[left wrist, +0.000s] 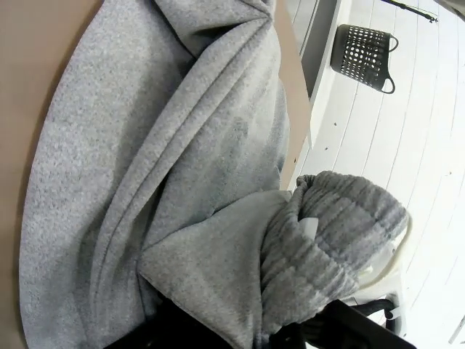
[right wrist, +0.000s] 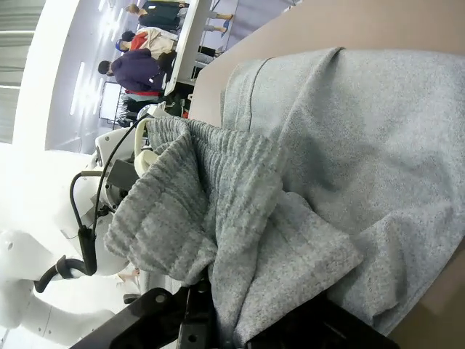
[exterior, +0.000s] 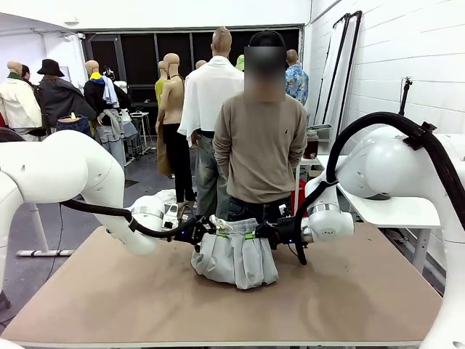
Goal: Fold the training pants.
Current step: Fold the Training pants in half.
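Above the brown table (exterior: 94, 298), my left claw (exterior: 195, 233) and right claw (exterior: 270, 234) pinch the soft light grey training pants (exterior: 234, 260) (waistband up); I should move both together, evenly.

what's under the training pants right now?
The brown table lies under the training pants, whose lower folds rest on it. Both grippers, left and right, hold the waistband up. Anything beneath the heap is covered.

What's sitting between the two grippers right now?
In the front view, the training pants: their gathered waistband spans from the left gripper to the right gripper, each shut on one end, the bunched legs resting on the table.
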`<control>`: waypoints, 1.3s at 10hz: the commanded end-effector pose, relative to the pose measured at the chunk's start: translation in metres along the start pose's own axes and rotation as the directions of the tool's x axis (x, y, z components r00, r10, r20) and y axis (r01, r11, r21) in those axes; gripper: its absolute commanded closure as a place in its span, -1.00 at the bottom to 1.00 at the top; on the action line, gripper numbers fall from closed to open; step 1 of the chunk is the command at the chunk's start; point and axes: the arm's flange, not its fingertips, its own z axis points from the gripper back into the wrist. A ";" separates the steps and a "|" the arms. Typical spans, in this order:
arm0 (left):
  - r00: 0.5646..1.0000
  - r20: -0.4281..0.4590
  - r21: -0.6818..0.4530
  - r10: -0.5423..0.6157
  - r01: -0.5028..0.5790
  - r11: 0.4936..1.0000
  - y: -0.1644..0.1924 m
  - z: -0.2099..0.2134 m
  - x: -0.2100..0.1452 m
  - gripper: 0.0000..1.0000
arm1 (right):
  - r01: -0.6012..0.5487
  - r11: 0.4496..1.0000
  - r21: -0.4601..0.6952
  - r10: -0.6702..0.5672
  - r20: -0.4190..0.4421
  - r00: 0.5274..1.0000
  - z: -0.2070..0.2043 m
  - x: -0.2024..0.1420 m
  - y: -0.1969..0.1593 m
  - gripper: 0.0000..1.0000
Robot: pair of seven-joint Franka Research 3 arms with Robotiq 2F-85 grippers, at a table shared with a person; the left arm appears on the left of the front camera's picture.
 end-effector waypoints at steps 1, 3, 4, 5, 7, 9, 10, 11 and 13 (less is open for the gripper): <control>0.997 0.074 0.059 0.030 -0.035 0.998 0.002 0.023 0.023 1.00 | 0.026 0.996 -0.087 -0.024 0.027 0.999 0.022 0.014 -0.013 1.00; 0.997 0.076 0.053 0.033 -0.038 0.998 0.000 0.025 0.023 0.63 | 0.036 0.995 -0.097 -0.032 0.033 0.999 0.022 0.016 -0.013 0.68; 0.996 0.078 0.054 0.034 -0.038 0.998 -0.001 0.027 0.022 0.23 | 0.040 0.994 -0.103 -0.036 0.032 0.999 0.023 0.017 -0.013 0.29; 0.996 0.082 0.057 0.033 -0.038 0.998 -0.002 0.029 0.020 -0.17 | 0.042 0.993 -0.112 -0.039 0.027 0.999 0.026 0.017 -0.011 -0.11; 0.995 0.097 0.059 0.037 -0.043 0.997 -0.003 0.036 0.017 -0.97 | 0.040 0.989 -0.140 -0.036 0.028 0.999 0.035 0.017 -0.006 -0.91; 0.992 0.117 0.051 0.035 -0.041 0.998 -0.003 0.051 0.012 -1.00 | 0.032 0.987 -0.154 -0.027 0.037 0.999 0.044 0.019 -0.001 -1.00; 0.991 0.130 0.039 0.033 -0.038 0.999 -0.003 0.059 0.010 -1.00 | 0.027 0.987 -0.159 -0.020 0.042 0.999 0.048 0.022 0.002 -1.00; 0.989 0.145 0.031 0.034 -0.039 0.999 -0.002 0.066 0.006 -1.00 | 0.023 0.986 -0.166 -0.015 0.049 0.999 0.056 0.021 0.007 -1.00; 0.985 0.171 0.036 0.023 -0.030 0.999 -0.003 0.080 0.002 -1.00 | 0.007 0.982 -0.188 0.003 0.055 0.998 0.068 0.024 0.018 -1.00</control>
